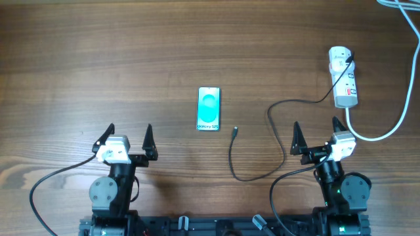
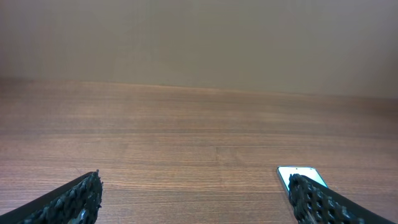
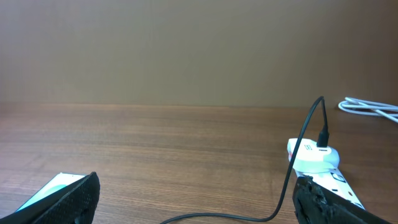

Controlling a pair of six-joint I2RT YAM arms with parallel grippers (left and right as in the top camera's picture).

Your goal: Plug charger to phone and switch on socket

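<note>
**Nothing started yet**

The left gripper (image 1: 128, 131) and right gripper (image 1: 316, 126) sit spread and empty at the near edge of the tabletop (image 1: 98, 52). Between them lies the phone (image 1: 209, 109), screen lit. The charger (image 1: 231, 160) tip rests loose near the phone's corner, not inserted. Its plug already sits in the socket (image 1: 343, 85), far right. Plugging in and switching remain; I cannot tell the switch's state.

Table (image 1: 98, 65): we see brown wood, its grain running left to right across the whole overhead view.
Wall (image 2: 199, 37): we see a plain tan surface behind the table's far edge.
Light: we find it soft, even.
</note>
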